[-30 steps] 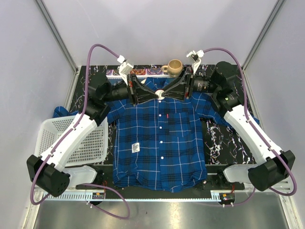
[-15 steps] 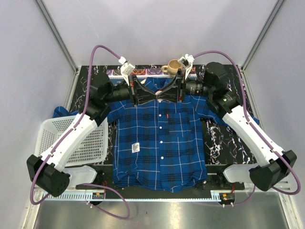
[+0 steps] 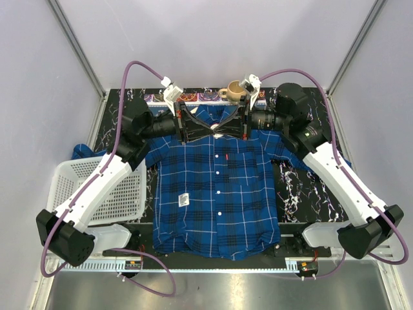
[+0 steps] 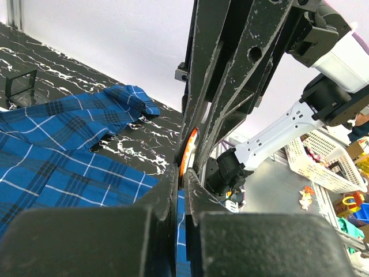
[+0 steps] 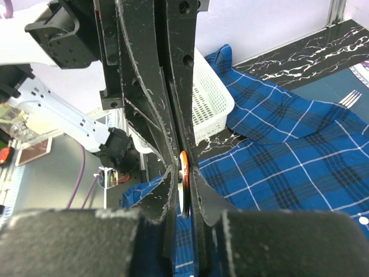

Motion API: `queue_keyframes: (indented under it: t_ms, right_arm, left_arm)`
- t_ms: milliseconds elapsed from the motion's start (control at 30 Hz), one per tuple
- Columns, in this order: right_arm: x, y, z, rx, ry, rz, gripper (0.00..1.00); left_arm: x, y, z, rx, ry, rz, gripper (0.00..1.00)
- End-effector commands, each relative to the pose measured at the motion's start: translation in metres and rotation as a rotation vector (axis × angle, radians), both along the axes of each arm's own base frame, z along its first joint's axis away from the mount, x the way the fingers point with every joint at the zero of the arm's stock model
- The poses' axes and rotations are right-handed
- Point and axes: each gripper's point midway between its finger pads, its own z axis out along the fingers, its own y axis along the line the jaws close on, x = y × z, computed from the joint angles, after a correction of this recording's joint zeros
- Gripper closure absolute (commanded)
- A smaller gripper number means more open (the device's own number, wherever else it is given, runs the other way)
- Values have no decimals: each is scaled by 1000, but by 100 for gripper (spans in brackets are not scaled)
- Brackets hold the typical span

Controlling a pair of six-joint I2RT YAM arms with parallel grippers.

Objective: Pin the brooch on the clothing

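The blue plaid shirt lies flat on the black table, collar at the far side. My left gripper and right gripper meet tip to tip just above the collar. The brooch, a small orange disc with a white back, stands edge-on between the right fingers, which are shut on it. In the left wrist view its orange edge shows at the tips of my left gripper, whose jaws are closed to a thin slit around it. In the top view the fingertips partly hide the brooch.
A white basket stands at the left, next to the shirt sleeve. A tan cup and a patterned strip sit at the far edge behind the grippers. A white paper tag and a tiny red tab are on the shirt front.
My right gripper has swung from slanting to level and now lies in line with the left one. The white spot seen between the tips earlier is now partly covered. The left arm has barely moved.
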Motion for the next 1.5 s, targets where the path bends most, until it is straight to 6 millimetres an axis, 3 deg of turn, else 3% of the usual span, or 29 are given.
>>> queue_keyframes:
  t_ms: [0, 333, 433, 533, 700, 833, 933, 1000, 1033, 1200, 1267, 1467]
  right_arm:
    - [-4, -4, 7, -37, -95, -1, 89]
    - [-13, -16, -4, -162, -245, 66, 87]
    - [-16, -18, -3, -169, -254, 82, 78]
    - [-18, -17, -3, -172, -251, 92, 78]
    - [-22, -19, 7, -153, -229, 88, 54]
    - [-21, -22, 16, -126, -197, 87, 47]
    - [-14, -25, 11, -143, -246, 52, 46]
    - [-1, -28, 8, -163, -304, -3, 36]
    - [3, -28, 11, -147, -350, -25, 23]
    - [16, -26, 16, -170, -549, -145, 6]
    - [13, -20, 21, -157, -639, -179, 1]
    - [15, -17, 26, -138, -702, -227, 0]
  left_arm:
    - [-9, 4, 26, -47, -72, -6, 100]
    - [-8, 2, 22, -32, -63, -26, 100]
    - [-7, 2, 21, -26, -64, -30, 100]
    - [-6, 2, 19, -15, -64, -28, 100]
    - [-4, 1, 17, -8, -65, -27, 100]
    - [-1, 2, 13, 21, -103, -8, 100]
    - [6, 5, 12, 55, -142, 30, 100]
    - [7, 5, 12, 75, -142, 32, 100]
    - [6, 5, 13, 76, -135, 32, 100]
    - [10, 3, 12, 71, -63, 54, 100]
    - [10, 2, 13, 66, -28, 54, 100]
    - [9, 2, 11, 55, -6, 49, 100]
